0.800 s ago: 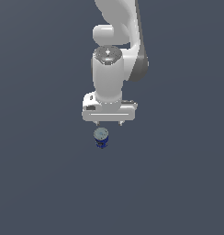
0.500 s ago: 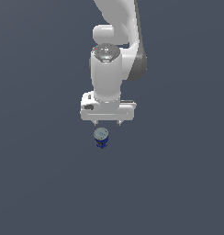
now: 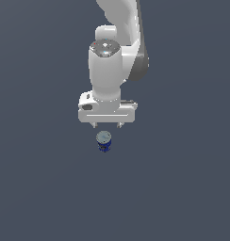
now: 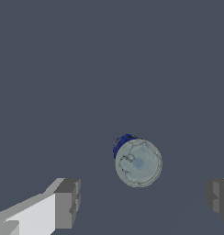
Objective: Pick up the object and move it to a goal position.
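**Open gripper hangs above the small blue cup**

Across the exterior view, the left side is only the flat, dark slate-grey floor (image 3: 36,188). In the middle, the white, glossy, jointed robot arm (image 3: 110,61) comes down from the top edge and ends in a broad white hand. Its gripper (image 3: 107,125) points downward, and only the short grey tips of the fingers show below the hand. Just beneath them stands the small blue tapered cup-like container with a pale grey-white round top (image 3: 103,140), upright on the floor, with a clear gap between it and the fingertips (it lines up a touch to the exterior view's left of the hand's centre). The right side of this view is bare floor again.

In the wrist view, one grey blocky finger pad (image 4: 68,203) on a white finger appears first, then the container (image 4: 137,160) seen from above, its mottled pale lid facing the camera and a sliver of blue wall showing behind it, then the other grey pad (image 4: 218,198). The jaws are spread wide, far wider than the container, and hold nothing. The container lies between the two pads' lines, touching neither.
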